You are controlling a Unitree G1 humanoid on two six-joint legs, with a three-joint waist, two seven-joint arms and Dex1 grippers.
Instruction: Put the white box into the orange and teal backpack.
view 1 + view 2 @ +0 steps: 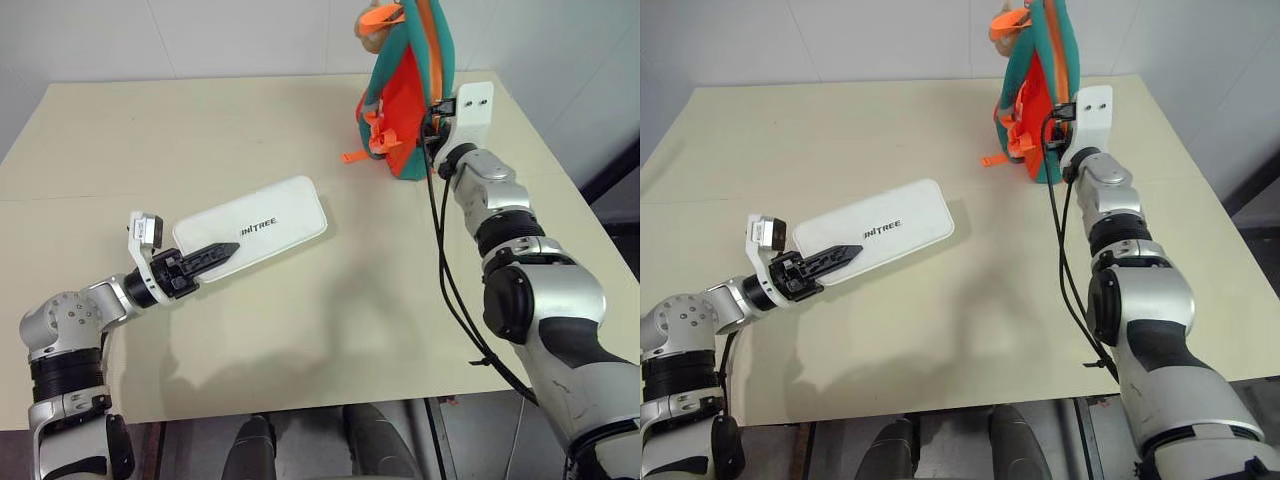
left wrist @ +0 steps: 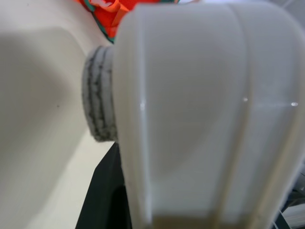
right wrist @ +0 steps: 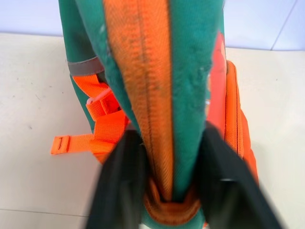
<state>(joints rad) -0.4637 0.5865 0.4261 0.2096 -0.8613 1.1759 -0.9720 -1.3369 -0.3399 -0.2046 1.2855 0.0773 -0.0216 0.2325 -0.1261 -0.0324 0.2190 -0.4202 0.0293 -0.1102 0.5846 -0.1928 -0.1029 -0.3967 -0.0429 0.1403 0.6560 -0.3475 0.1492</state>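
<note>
we see a wide cream table point(image 1: 300, 380) that takes up most of the head views, with pale walls behind it. at its far right side stands the orange and teal backpack point(image 1: 400, 110), upright, its orange straps and a loose strap end trailing onto the tabletop on the side toward the middle. our right arm reaches forward along the right side of the table up to the backpack's near edge, and in the right wrist view the right gripper point(image 3: 167, 181) has its two black fingers point(image 3: 119, 186) one on each side of an upright teal and orange padded edge of the backpack point(image 3: 157, 95), pressed against the fabric, so we read it as clamped on the backpack. nearer the middle-left of the table lies the white box point(image 1: 260, 225), flat on its back, long and rounded at the corners, turned at a slant with its dark lettering facing up. it is well apart from the backpack. our left arm comes in from the near left corner, and the left gripper point(image 1: 215, 255) lies low and level at the near end of the white box, its dark fingers point(image 1: 205, 258) held apart by the box between them, one over the lid and the other beneath. they pinch the box.
</note>
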